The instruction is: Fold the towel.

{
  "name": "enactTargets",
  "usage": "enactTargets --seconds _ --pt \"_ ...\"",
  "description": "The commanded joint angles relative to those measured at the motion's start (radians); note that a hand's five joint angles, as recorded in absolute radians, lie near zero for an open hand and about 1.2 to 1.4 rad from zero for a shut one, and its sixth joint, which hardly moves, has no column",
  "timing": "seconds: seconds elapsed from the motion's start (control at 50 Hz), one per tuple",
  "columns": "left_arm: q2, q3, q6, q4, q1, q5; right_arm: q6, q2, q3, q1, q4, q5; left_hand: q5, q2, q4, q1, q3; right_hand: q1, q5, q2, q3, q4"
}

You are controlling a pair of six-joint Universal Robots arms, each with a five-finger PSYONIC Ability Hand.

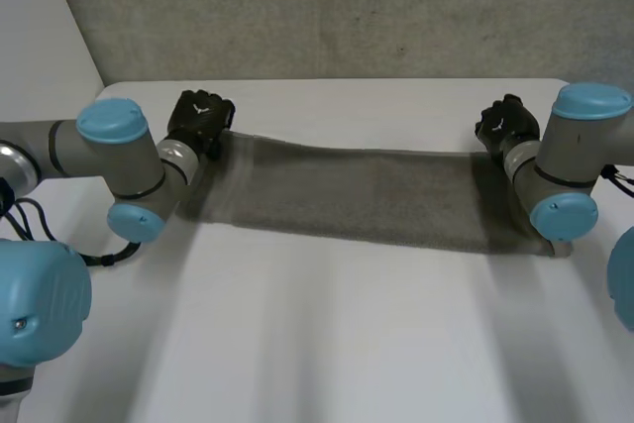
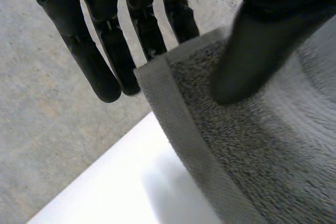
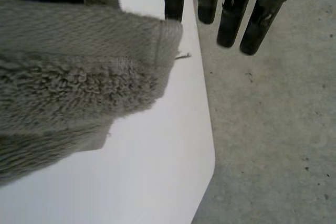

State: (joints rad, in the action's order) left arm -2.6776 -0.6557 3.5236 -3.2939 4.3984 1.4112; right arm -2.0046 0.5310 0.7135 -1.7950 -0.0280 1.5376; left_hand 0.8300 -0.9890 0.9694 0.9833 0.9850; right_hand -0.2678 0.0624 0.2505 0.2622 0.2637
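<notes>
A long grey terry-cloth towel (image 1: 376, 195) is stretched across the white counter (image 1: 327, 344), its long axis running from one robot hand to the other. One end corner is pinched between the straight fingers (image 2: 89, 61) and thumb of the left robot hand (image 1: 198, 118). The opposite end corner is next to the open right robot hand (image 1: 503, 124).

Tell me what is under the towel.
White table lies below the towel. Right hand is open at one far corner and left hand pinches the other, fingers underneath. The table beneath its middle is covered.
</notes>
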Motion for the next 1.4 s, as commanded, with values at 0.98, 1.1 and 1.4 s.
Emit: enactTargets --seconds 0.98,1.1,1.4 --pt "0.315 -0.475 -0.017 -0.067 -0.022 0.032 0.268 0.164 0.221 0.086 0.428 -0.292 -0.712 0.696 -0.677 -0.691 -0.692 0.093 -0.062 -0.076 -0.088 -0.089" --pt "0.315 -0.475 -0.017 -0.067 -0.022 0.032 0.233 0.130 0.196 0.132 0.380 -0.275 -0.712 0.696 -0.677 -0.691 -0.692 0.093 -0.062 -0.076 -0.088 -0.089" --pt "0.300 -0.478 -0.017 -0.067 -0.023 0.032 0.112 0.055 0.129 0.239 0.091 -0.293 -0.712 0.696 -0.677 -0.691 -0.692 0.093 -0.062 -0.076 -0.088 -0.089"
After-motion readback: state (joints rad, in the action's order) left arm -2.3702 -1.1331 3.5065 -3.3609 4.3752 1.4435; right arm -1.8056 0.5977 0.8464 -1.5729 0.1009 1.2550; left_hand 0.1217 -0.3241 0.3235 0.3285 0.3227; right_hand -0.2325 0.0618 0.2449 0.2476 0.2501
